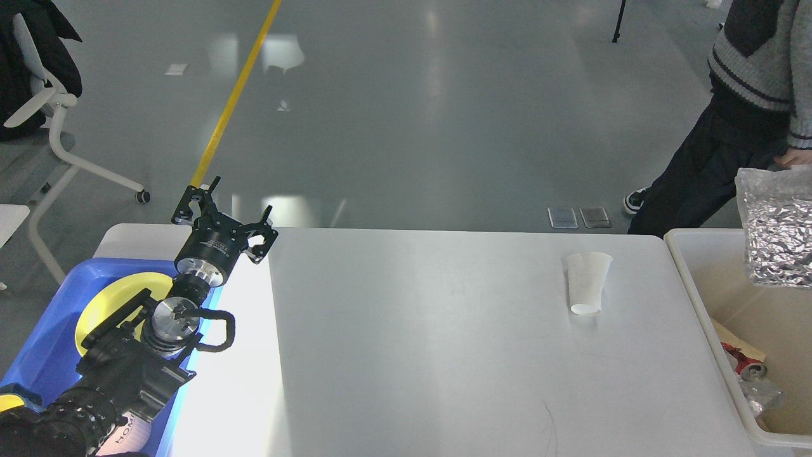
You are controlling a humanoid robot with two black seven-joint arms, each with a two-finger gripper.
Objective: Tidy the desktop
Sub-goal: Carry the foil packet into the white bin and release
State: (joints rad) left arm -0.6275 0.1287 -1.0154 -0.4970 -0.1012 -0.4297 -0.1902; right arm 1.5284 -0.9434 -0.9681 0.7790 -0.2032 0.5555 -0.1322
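Foil bag [775,231] over bin [698,289] (right claw unseen); cup [587,283] left near tabletop [412,330] right edge; left claw [223,212] wide, empty.

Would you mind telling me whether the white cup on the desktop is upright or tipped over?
Tipped over: the white cup lies on its side on the desktop, its open mouth facing away.

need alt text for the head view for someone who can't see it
A white paper cup lies alone on its side on the desktop, while a crinkled foil bag hangs over the beige bin at right. The left gripper hovers open above a blue tray.
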